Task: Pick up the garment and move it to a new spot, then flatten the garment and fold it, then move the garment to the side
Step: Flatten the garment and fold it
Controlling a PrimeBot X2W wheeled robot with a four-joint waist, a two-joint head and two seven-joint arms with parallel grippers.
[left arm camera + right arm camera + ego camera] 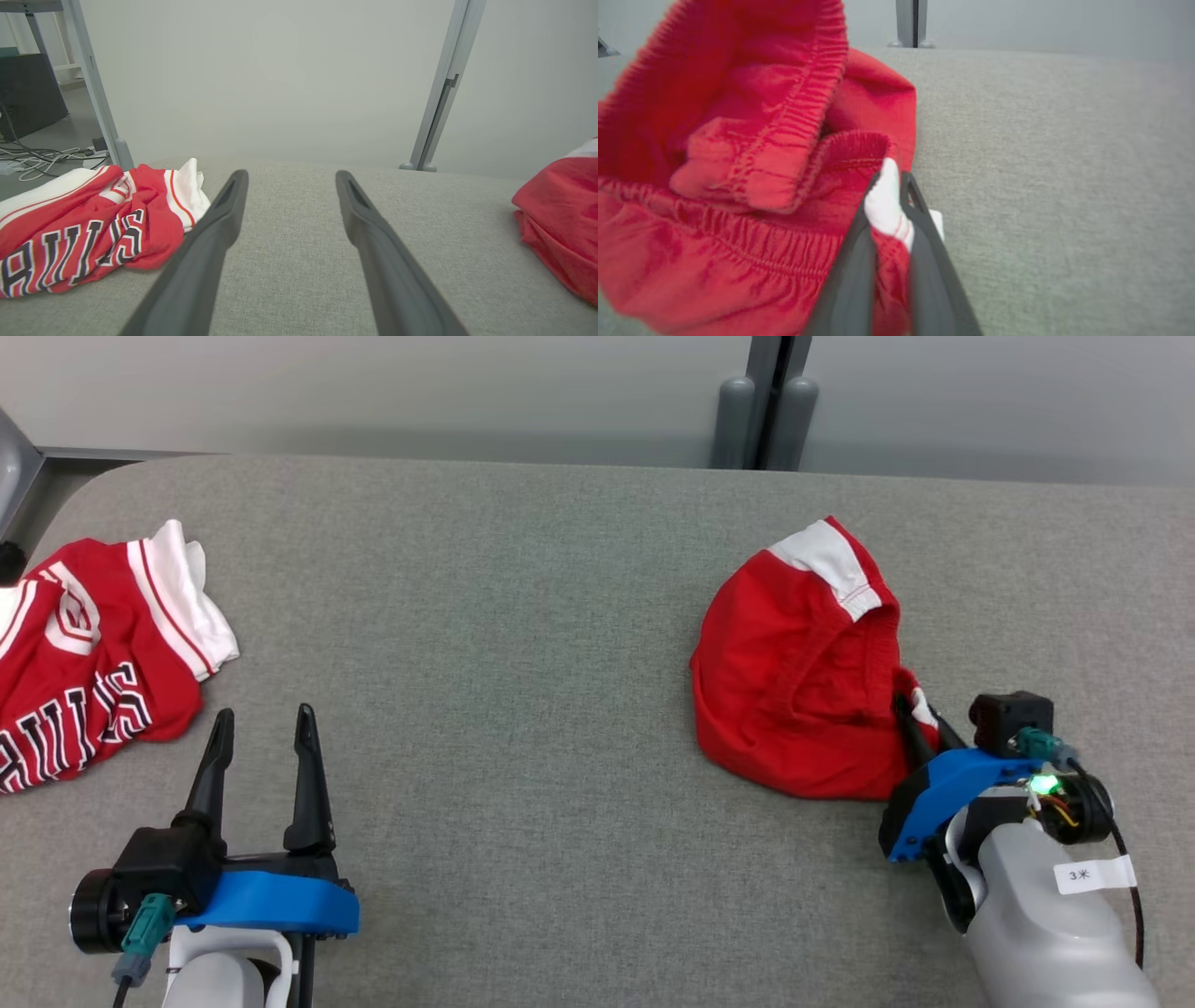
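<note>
red garment (pixel 794 691) edge is pinched in the right tool (pixel 920 716); lift slowly so it holds; left tool (pixel 264 712) gapes apart.

Grey fabric tabletop (pixel 560 663), pale wall (pixel 373 383), grey post (pixel 766 401) behind

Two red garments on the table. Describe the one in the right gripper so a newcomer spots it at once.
Start at the grey table and go to its right half, near the right gripper. There a bunched plain red garment lies, its near edge pinched by that gripper. Unlike the lettered red garment at the far left, it has no print, just a white band.
</note>
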